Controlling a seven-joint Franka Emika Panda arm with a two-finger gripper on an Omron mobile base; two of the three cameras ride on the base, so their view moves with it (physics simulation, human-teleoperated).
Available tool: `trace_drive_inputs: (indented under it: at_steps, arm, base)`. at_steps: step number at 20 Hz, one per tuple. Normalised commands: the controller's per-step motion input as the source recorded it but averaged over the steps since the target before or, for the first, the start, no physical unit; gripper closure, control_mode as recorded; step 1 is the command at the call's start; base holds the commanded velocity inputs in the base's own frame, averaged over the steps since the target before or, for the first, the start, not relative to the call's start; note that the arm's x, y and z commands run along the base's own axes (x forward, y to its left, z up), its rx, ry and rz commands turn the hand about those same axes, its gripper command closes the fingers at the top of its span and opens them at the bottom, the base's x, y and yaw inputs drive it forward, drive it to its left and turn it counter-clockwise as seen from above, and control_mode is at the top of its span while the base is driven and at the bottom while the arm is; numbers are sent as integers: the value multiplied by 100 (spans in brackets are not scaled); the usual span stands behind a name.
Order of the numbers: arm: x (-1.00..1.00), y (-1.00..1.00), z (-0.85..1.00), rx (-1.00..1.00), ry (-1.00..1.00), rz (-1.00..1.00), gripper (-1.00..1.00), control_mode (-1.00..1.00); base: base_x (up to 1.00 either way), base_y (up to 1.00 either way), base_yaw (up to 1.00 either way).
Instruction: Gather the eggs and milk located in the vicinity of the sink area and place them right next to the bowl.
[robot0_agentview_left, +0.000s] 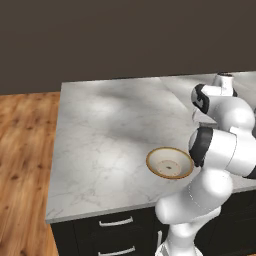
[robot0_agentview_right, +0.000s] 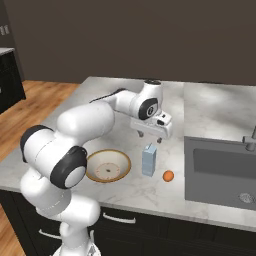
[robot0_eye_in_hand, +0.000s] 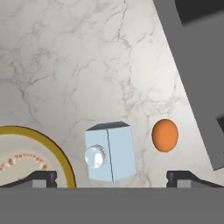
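Fingers (robot0_agentview_right: 150, 137) spread wide, released, hovering above milk (robot0_agentview_right: 148, 160). Standing upright on counter (robot0_agentview_right: 210, 117) between bowl (robot0_agentview_right: 106, 166) and orange-brown egg (robot0_agentview_right: 168, 175).

Upright blue milk carton (robot0_agentview_right: 149, 160) between bowl (robot0_agentview_right: 108, 166) and orange egg (robot0_agentview_right: 168, 175).

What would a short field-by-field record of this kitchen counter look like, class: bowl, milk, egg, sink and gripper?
bowl: bowl on the marble counter near its front edge, nothing inside
milk: milk upright, between bowl and orange-brown egg, close beside the bowl
egg: orange-brown egg on the counter between milk and sink
sink: sink recessed at the counter's right end, tap at its far edge
gripper: gripper open, above the milk, holding nothing
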Motion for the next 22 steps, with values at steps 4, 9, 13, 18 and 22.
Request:
trace_drive_inputs:
  at_steps: [4,9,13,18,22]
  arm:
    - [0,3,-41,2,2,8,-100,-100]
    - [0,-3,-28,1,0,2,-100,-100]
    - [0,-1,-23,2,3,0,-100,-100]
    - [0,0,-34,1,10,0,-100,-100]
    - [0,0,-30,5,12,0,-100,-100]
  base:
    - [0,0,0]
    - [0,0,0]
    - [0,0,0]
    - [0,0,0]
    - [0,0,0]
